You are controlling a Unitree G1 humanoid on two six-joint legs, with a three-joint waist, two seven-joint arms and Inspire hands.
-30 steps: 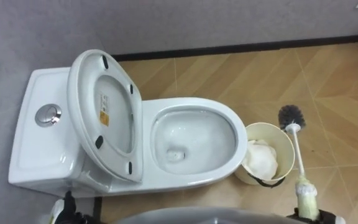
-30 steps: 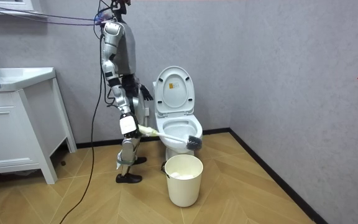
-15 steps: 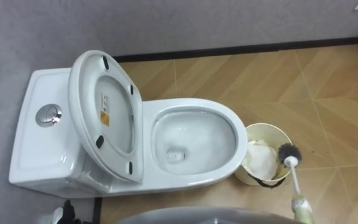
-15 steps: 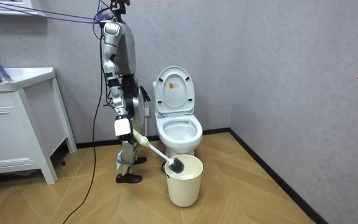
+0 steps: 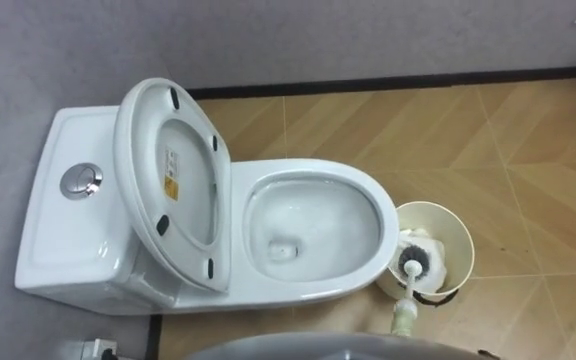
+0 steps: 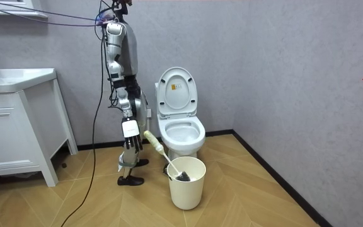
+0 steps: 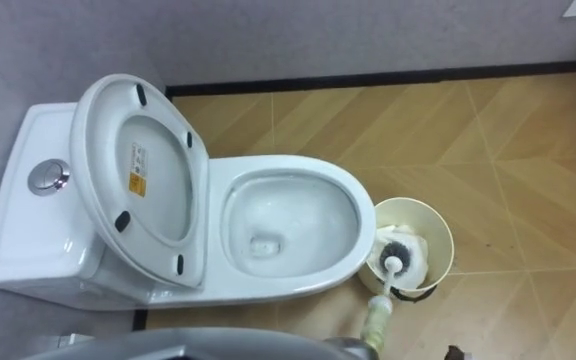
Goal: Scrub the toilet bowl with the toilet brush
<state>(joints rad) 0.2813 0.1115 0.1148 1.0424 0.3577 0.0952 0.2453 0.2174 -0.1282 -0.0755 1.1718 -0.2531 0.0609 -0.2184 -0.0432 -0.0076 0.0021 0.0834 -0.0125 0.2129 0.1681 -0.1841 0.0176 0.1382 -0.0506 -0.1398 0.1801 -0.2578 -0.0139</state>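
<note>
Brushing seems done: we are parking the brush (image 5: 412, 262) head-down in the bin (image 5: 468, 245) beside the toilet (image 5: 318, 168). Our right hand (image 6: 130, 129) has let go of its handle; next, withdrawing without tipping the bin.

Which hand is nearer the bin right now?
Right. The right hand has let go of the brush, its head in the bin; the left hand is by the toilet tank, well away.

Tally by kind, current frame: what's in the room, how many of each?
toilet: 1
toilet brush: 1, head down in the bin
waste bin: 1
vanity cabinet: 1
Total: 4
</note>
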